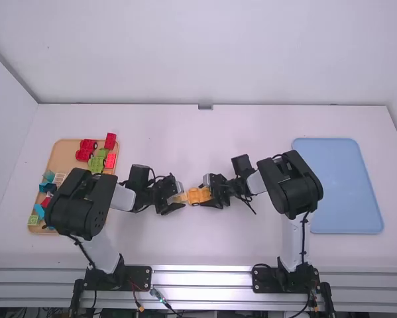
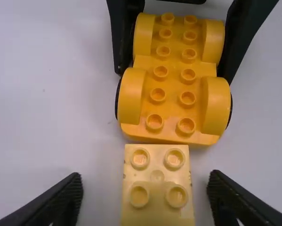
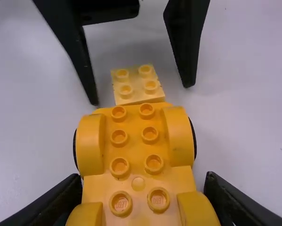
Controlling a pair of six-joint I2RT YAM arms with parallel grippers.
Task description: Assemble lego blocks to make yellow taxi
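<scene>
Nearest the left wrist camera lies a pale yellow, square plastic block with four studs, set against one end of an orange-yellow studded chassis with rounded wheel arches; whether the two touch, I cannot tell. The left wrist view shows two rows of studs along the chassis and the right gripper around its other end. The right wrist view shows the block beyond the chassis, between the fingers of the left gripper.

From the high view, both pieces are about the middle of the white table. A broad stretch of table runs from them to its far edge, a shorter one to its near edge. Along the left edge sits a tan tray of red, green, blue and white pieces, with the left arm across its right side; near the right edge lies a light blue rectangular tray, its left edge partly under the right arm.

The left gripper stands open, a gap on each side of the block. The right gripper is part open around the chassis, its fingers at the two sides beside the wheel arches.
</scene>
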